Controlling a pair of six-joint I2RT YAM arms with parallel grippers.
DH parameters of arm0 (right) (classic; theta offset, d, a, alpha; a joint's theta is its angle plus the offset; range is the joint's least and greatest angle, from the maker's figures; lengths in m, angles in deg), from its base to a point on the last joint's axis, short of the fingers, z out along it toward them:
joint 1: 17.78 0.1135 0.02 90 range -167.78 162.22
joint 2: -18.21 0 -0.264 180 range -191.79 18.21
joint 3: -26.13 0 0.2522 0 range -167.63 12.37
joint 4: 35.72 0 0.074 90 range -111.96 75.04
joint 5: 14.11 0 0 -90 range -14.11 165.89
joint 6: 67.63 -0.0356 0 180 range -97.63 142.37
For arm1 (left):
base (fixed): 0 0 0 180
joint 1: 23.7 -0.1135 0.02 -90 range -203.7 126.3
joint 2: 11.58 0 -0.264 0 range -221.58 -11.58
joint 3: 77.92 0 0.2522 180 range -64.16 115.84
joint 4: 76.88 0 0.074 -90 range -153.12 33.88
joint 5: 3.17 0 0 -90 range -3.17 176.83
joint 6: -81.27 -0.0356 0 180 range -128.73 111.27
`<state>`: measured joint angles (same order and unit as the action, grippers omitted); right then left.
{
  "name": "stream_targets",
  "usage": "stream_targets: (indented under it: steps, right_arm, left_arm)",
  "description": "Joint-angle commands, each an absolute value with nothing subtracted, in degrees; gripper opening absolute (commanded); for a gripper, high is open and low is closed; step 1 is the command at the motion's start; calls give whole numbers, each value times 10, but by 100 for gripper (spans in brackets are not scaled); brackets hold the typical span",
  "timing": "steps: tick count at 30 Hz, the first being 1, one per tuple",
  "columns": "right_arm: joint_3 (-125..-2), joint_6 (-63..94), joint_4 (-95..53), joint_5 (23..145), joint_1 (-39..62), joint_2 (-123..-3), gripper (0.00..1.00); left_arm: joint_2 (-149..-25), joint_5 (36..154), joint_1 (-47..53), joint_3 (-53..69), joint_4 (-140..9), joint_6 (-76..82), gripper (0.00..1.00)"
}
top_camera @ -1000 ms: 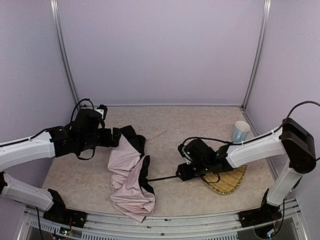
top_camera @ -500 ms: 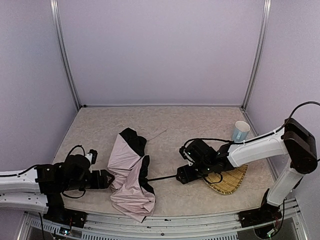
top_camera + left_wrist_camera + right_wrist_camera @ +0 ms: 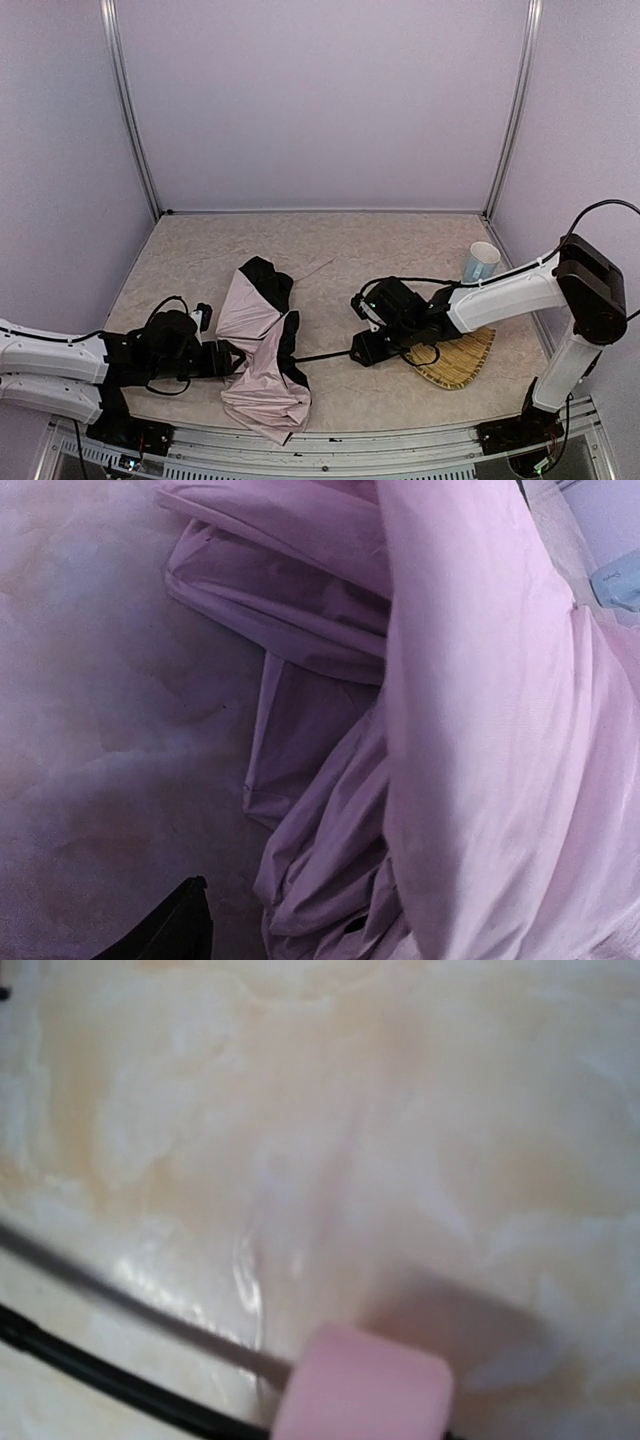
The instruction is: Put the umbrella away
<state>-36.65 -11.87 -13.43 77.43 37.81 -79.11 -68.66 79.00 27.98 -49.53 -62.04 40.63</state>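
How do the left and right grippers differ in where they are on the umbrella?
The left gripper sits at the left edge of the crumpled pink umbrella canopy. The right gripper is at the other end, by the black shaft and pink handle, near the straw tray. The left wrist view shows mostly fabric, the right bare tabletop. For both, the grip is unclear.

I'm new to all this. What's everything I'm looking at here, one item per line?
umbrella: one, pale pink with black lining, crumpled at the table's front left
umbrella shaft: one, thin black, running right from the fabric
umbrella handle: one, pale pink, at the shaft's right end
woven tray: one, straw-coloured, front right
cup: one, white and pale blue, right rear
table: one, beige marbled
left gripper: one, black, at the fabric's left edge
right gripper: one, black, at the handle end
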Motion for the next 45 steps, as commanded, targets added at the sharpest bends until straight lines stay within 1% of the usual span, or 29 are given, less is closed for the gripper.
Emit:
stream_targets:
  steps: [1, 3, 5, 6, 10, 14, 17, 19, 22, 28, 31, 33, 35, 39, 42, 45]
  right_arm:
    - [-373, -113, -134, 774, 374, -810, 45]
    - [-378, -108, -133, 773, 375, -817, 41]
    - [-387, -105, -131, 778, 375, -826, 37]
    - [-389, -105, -134, 785, 376, -829, 36]
    - [-406, -110, -163, 814, 384, -842, 32]
    - [-465, -104, -170, 839, 401, -874, 30]
    - [-487, -107, -195, 891, 409, -893, 29]
    - [-488, -109, -203, 900, 409, -890, 30]
    - [-477, -108, -208, 903, 408, -874, 34]
    - [-416, -84, -174, 868, 380, -810, 50]
    - [-397, -50, -148, 861, 362, -765, 59]
    - [-394, -18, -125, 857, 355, -735, 64]
    - [-392, 10, -102, 854, 349, -708, 69]
    - [-403, 73, -38, 820, 341, -664, 72]
    - [-422, 126, 6, 787, 342, -632, 72]
    - [-425, 199, -3, 770, 369, -595, 71]
  left_arm:
    - [-715, 849, 283, -505, -725, 370, 75]
    - [-738, 855, 290, -498, -745, 353, 71]
    - [-773, 862, 288, -488, -753, 342, 63]
    - [-799, 873, 287, -482, -761, 339, 58]
    - [-890, 921, 300, -446, -833, 327, 46]
    - [-989, 943, 304, -349, -840, 282, 43]
    - [-1055, 962, 304, -273, -799, 245, 41]
    - [-1082, 955, 304, -239, -768, 222, 42]
    - [-1098, 944, 301, -209, -749, 202, 44]
    - [-1064, 913, 297, -228, -718, 199, 57]
    - [-1032, 888, 297, -243, -687, 200, 67]
    - [-1010, 869, 298, -254, -673, 203, 75]
    - [-988, 852, 298, -263, -663, 207, 81]
    - [-950, 820, 298, -275, -634, 211, 88]
    - [-923, 792, 301, -283, -611, 217, 89]
    - [-885, 760, 305, -291, -598, 225, 89]
